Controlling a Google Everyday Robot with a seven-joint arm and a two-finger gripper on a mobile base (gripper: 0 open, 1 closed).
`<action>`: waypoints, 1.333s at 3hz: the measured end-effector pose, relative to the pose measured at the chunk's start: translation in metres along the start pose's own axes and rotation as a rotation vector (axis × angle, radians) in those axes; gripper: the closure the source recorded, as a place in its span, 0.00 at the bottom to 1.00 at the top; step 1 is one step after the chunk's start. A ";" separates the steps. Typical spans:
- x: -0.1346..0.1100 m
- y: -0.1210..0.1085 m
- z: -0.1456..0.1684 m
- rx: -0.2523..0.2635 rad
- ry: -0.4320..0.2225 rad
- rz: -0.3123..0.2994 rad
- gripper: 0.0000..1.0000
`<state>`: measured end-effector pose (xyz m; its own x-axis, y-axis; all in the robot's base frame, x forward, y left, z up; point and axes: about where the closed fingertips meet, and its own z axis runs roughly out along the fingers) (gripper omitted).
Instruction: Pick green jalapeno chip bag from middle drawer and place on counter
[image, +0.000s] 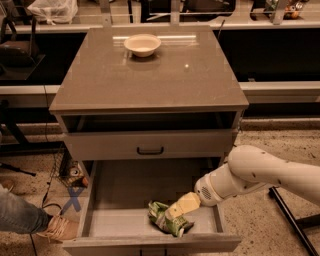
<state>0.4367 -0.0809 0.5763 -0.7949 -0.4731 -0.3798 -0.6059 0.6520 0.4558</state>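
The green jalapeno chip bag lies crumpled on the floor of the open middle drawer, near its front and right of centre. My gripper reaches in from the right on a white arm and sits right at the bag's upper right side, touching or overlapping it. The bag still rests on the drawer floor. The counter is the cabinet's glossy grey-brown top, above and behind.
A white bowl stands at the back of the counter. The upper drawer front with a black handle is closed. A person's leg and shoe are at the lower left. A black stand leg crosses the floor on the right.
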 end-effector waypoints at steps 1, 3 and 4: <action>-0.002 -0.010 0.017 0.053 0.013 0.008 0.00; -0.009 -0.035 0.077 0.173 0.049 0.029 0.00; -0.008 -0.044 0.100 0.189 0.060 0.046 0.00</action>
<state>0.4726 -0.0470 0.4788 -0.8254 -0.4715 -0.3105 -0.5568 0.7707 0.3097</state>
